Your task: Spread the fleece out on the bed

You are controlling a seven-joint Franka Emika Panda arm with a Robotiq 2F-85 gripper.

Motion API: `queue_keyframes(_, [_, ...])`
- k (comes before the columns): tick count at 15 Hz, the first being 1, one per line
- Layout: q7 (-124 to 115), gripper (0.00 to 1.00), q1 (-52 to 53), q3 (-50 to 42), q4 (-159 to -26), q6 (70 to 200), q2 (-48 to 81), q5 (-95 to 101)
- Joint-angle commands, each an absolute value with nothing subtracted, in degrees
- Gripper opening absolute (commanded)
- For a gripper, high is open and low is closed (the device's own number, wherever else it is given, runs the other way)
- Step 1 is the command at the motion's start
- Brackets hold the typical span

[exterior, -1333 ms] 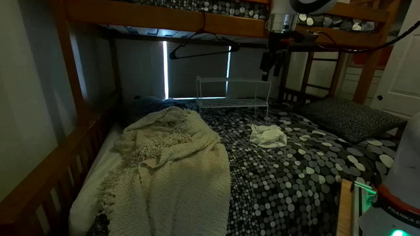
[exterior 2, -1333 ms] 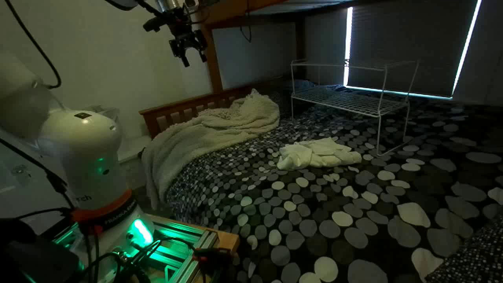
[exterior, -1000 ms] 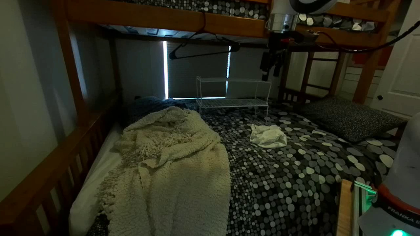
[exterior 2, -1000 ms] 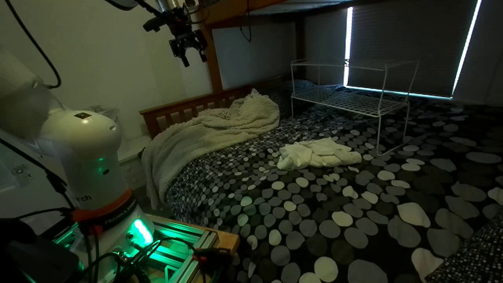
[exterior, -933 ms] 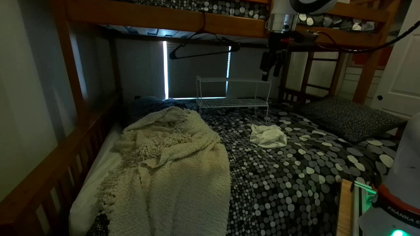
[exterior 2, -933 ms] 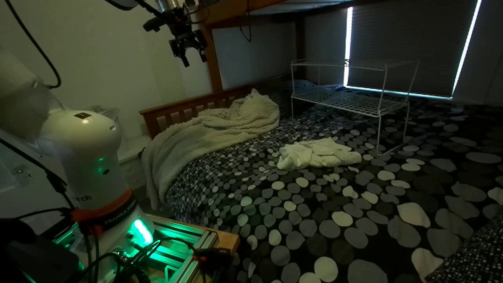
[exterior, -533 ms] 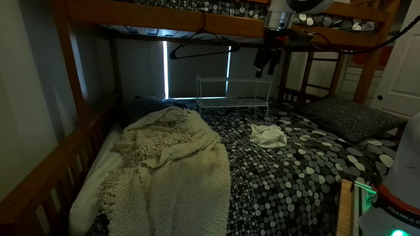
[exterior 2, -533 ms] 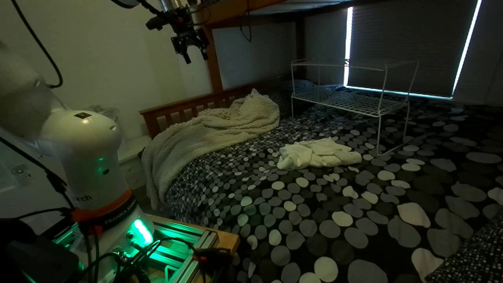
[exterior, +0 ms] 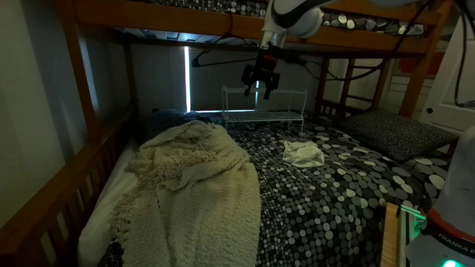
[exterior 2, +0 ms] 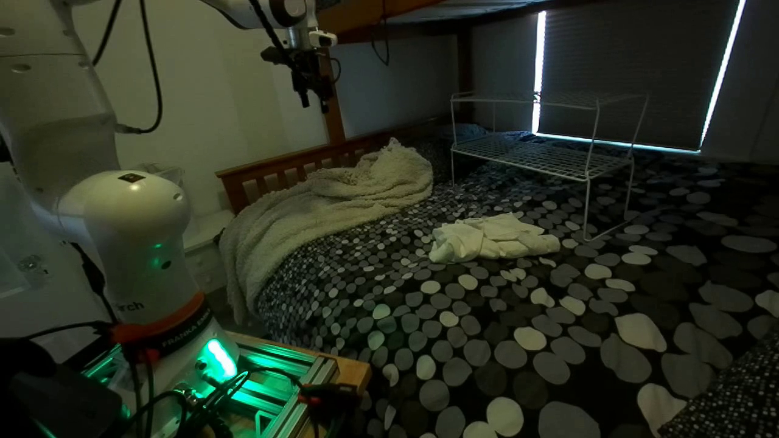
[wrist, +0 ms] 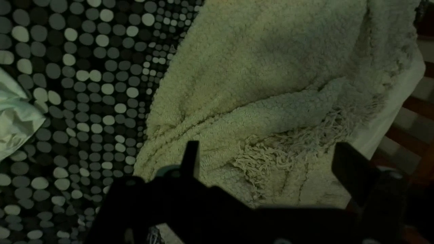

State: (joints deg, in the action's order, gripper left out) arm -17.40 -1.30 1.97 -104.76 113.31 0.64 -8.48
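Currently | rumpled fleece point(exterior: 211, 211) on bed point(exterior: 300, 196), well below hand point(exterior: 256, 94) | hand spread wide

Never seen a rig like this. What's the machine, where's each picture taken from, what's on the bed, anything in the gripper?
The white machine is a robot arm with a black two-fingered gripper at its end.

Both exterior views look at the lower bunk bed from outside the robot, from different places. The wrist view looks down from the arm's end; the dark shapes near its bottom edge include the gripper's own fingers.

On the bed lie a cream fleece, rumpled, along the slatted rail; a small pale cloth; and a dark pillow. A white wire rack stands there too. The job is to spread out the fleece.

Nothing is held: the fingers stand apart, above the bed.
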Motion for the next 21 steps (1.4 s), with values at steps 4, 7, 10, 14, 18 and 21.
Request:
queue_keyframes(4, [-43.39,1.00,5.17,0.99,-82.55,111.39,25.30,-5.37])
queue_keyframes(7, [-51.61,1.00,8.66,-0.85,-73.18,109.30,33.72,-0.33])
queue_keyframes(10, [-48.08,1.00,8.37,-0.21,-75.53,110.29,32.71,-0.76])
queue_keyframes(14, [-48.12,1.00,8.74,-0.65,-71.30,108.25,35.10,-0.26])
queue_keyframes(18, [-48.49,1.00,8.44,-0.61,-70.23,108.33,35.85,-0.95])
queue_keyframes(21, [-48.50,1.00,7.17,0.45,-67.70,108.85,40.38,-5.43])
